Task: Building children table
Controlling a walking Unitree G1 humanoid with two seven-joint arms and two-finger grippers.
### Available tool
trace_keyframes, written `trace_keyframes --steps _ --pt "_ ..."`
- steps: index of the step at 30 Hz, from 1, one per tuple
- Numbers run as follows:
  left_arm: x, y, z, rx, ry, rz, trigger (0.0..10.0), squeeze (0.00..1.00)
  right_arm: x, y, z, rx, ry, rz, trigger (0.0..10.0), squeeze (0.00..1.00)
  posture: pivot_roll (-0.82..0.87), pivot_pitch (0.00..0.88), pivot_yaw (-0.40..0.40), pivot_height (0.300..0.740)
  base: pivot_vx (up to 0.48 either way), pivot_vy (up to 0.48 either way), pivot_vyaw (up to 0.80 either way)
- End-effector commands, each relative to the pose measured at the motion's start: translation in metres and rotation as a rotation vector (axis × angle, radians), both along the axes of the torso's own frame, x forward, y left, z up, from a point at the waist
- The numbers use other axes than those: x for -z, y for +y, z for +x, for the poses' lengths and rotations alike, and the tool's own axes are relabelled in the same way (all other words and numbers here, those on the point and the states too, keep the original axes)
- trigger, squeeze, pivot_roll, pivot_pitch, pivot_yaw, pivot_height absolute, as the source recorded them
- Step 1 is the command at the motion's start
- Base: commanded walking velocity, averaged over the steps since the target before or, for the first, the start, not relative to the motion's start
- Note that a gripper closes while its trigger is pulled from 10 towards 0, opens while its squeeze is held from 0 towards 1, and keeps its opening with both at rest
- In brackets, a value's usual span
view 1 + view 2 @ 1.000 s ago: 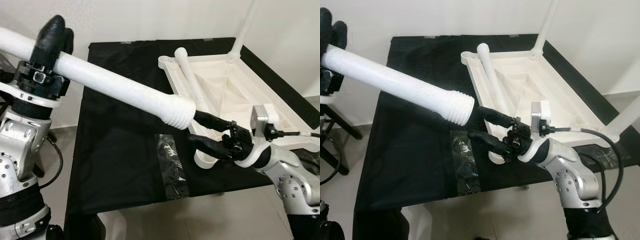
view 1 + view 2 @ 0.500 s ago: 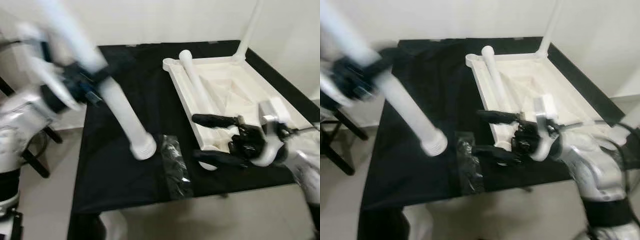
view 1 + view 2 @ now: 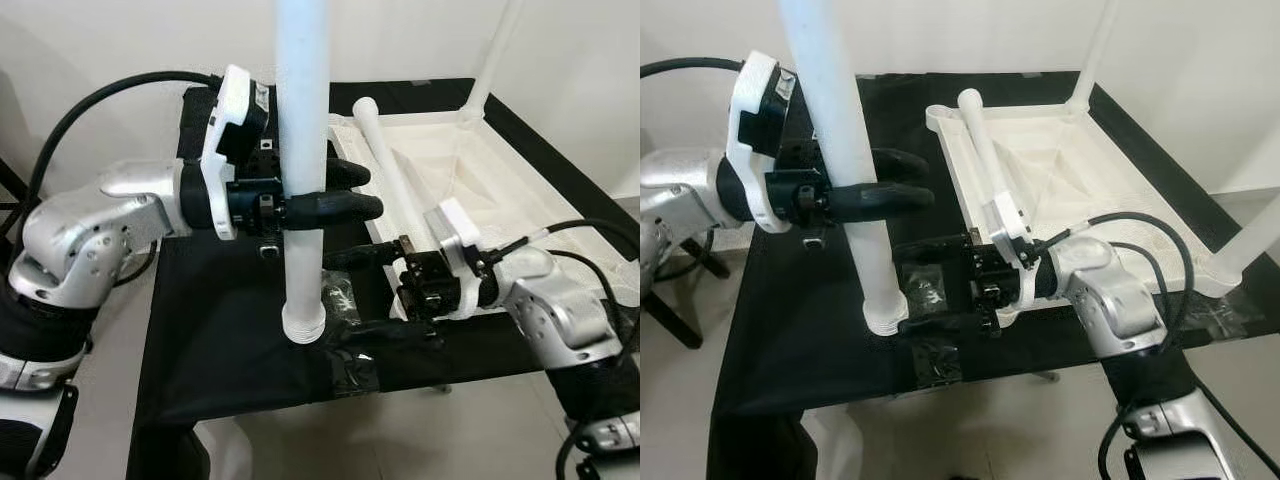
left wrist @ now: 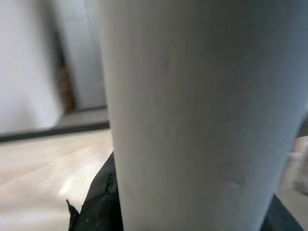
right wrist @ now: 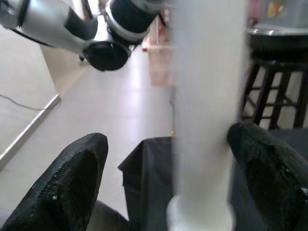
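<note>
The left gripper is clamped on a long white plastic table leg, its two black fingers reaching toward 3 o'clock with the tube squeezed between them near their base. The leg stands upright over the table, its ribbed threaded end pointing down at 6 o'clock from the grip and hanging just above the black cloth covering the work table. In the left wrist view the white tube stands directly against the camera.

The right gripper lies at 4 o'clock from the left one, fingers spread apart and pointing toward 9 o'clock, one finger above and one below. The threaded end of the leg sits just off the tips of these fingers; in the right wrist view the tube stands between the two black pads, touching neither.

Below the leg's end, a strip of clear shiny tape or film lies on the cloth. At 1 o'clock from the right gripper, the white plastic children's tabletop lies upside down, a second loose white leg resting along its left rim and another leg fitted upright at its far corner.
</note>
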State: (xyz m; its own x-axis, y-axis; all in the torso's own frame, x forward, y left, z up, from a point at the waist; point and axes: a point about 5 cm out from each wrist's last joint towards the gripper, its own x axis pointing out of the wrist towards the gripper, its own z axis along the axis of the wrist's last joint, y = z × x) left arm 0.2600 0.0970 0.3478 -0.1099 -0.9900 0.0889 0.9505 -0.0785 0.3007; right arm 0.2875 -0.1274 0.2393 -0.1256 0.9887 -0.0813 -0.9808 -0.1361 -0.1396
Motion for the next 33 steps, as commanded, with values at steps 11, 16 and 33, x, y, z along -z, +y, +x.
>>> trace_keyframes --steps 11,16,33 --pt "0.001 -0.013 -0.017 0.253 -0.047 0.087 0.0 0.0 -0.002 0.013 0.004 -0.105 -0.015 -0.038 10.0 0.0 0.08 0.149 -0.072 0.74 0.0 0.0 0.0" --pt "0.002 -0.016 -0.016 0.287 -0.04 0.088 0.0 0.0 0.004 0.021 0.001 -0.16 -0.006 -0.067 10.0 0.0 0.07 0.144 -0.071 0.74 0.0 0.0 0.0" --pt "-0.013 -0.035 -0.012 0.377 -0.089 0.042 0.0 0.0 0.019 0.075 0.002 -0.27 -0.007 -0.092 0.0 0.0 0.06 0.127 -0.069 0.74 0.0 0.0 0.0"
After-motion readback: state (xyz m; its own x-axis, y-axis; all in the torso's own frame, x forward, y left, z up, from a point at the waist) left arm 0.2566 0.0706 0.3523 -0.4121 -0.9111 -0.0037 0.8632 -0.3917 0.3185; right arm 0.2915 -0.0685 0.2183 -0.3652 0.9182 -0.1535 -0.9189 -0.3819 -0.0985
